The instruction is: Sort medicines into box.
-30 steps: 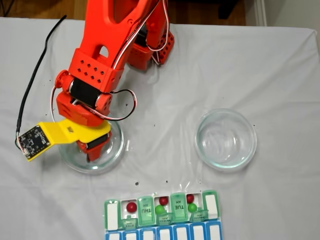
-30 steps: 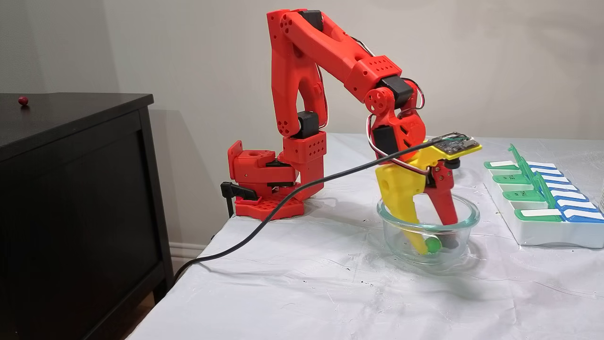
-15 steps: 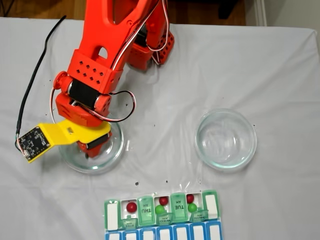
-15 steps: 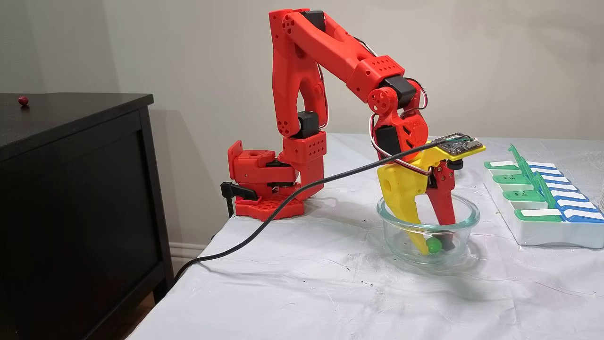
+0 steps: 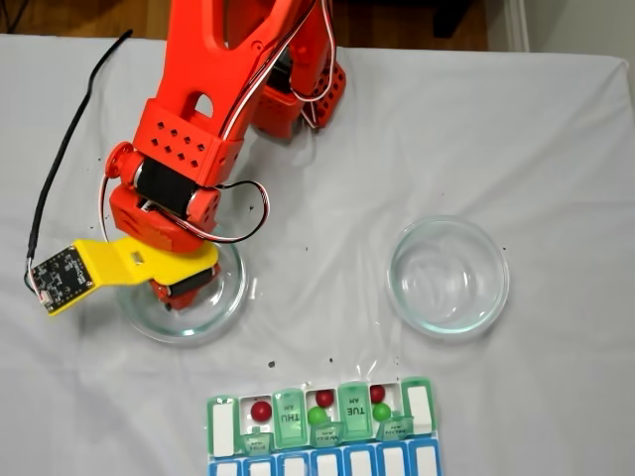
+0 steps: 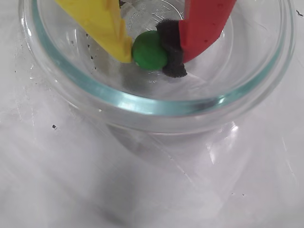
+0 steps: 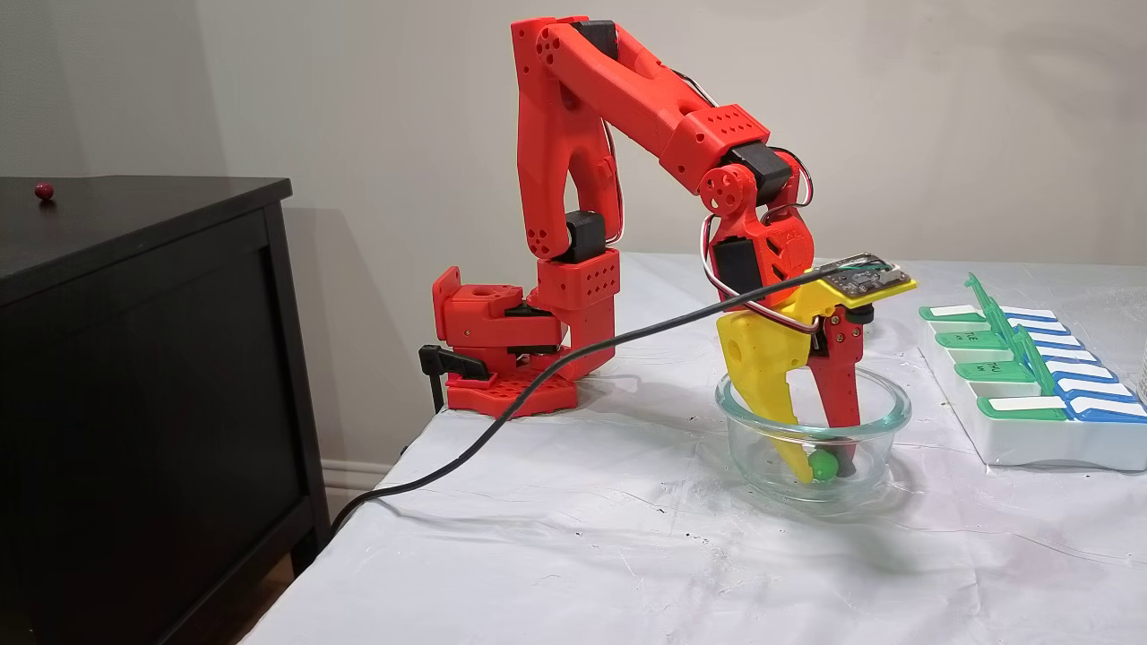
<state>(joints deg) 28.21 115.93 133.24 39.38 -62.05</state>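
Observation:
My gripper (image 6: 153, 53) reaches down into a round clear glass dish (image 6: 142, 102), its yellow finger (image 6: 107, 26) and red finger (image 6: 204, 23) shut on a bright green ball (image 6: 149, 49). A fixed view from the side shows the same green ball (image 7: 823, 465) pinched low in the dish (image 7: 757, 452). In a fixed view from above the arm covers most of that dish (image 5: 226, 296). The box (image 5: 220, 424) lies at the front edge with green lids up, and holds red balls (image 5: 261, 410) and green balls (image 5: 317, 416). The box (image 7: 1039, 445) is also at the right in the side view.
A second clear glass dish (image 5: 496, 297) stands to the right on the white cloth. A black cable (image 7: 538, 381) trails from the wrist camera over the table's left edge. A dark red ball (image 7: 43, 190) lies on the black cabinet (image 7: 134, 269) beside the table.
The fingers have closed in from either side of the green ball until they pinch it. The wrist turned slightly, swinging the camera board leftward in the view from above.

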